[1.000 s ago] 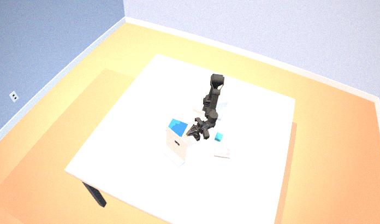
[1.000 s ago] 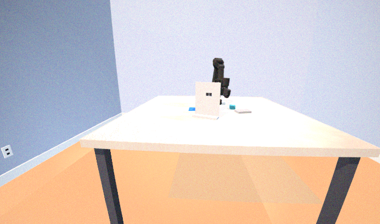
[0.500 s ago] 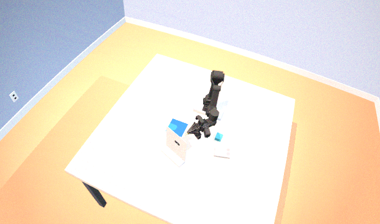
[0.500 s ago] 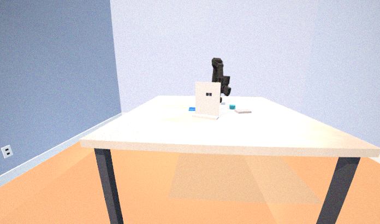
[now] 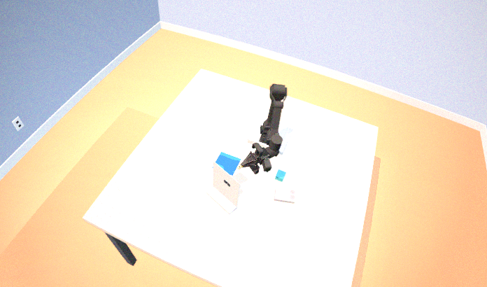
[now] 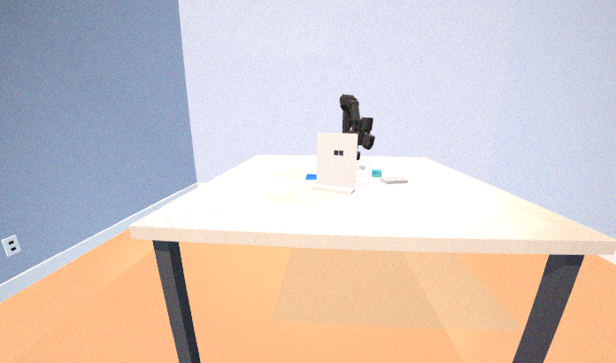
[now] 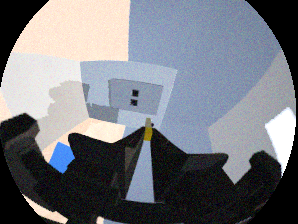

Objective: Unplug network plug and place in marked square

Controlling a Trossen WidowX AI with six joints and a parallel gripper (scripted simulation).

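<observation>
The plug (image 5: 240, 166) (image 7: 148, 132), small and yellow, is between the tips of my gripper (image 5: 242, 165) (image 7: 148, 130), which is shut on it. The plug is out of the socket, in the air in front of the upright panel (image 5: 224, 194) (image 6: 336, 168) (image 7: 167, 85). In the wrist view the grey socket block (image 7: 117, 93) shows two dark openings, above and beyond the plug. The tab is too small to make out. A flat blue square (image 5: 227, 164) (image 6: 311, 176) (image 7: 62, 158) lies on the table beside the panel, partly hidden by it in the top and exterior views. The fingertips are hidden in the exterior view.
A teal block (image 5: 280, 175) (image 6: 376, 173) stands to the right of the panel in the top and exterior views. A flat pale box (image 5: 284, 196) (image 6: 394, 180) with round marks lies near it. A pale bluish thing (image 5: 286, 139) lies beside the arm. The panel's foot (image 5: 222, 203) (image 6: 333, 188) rests on the table.
</observation>
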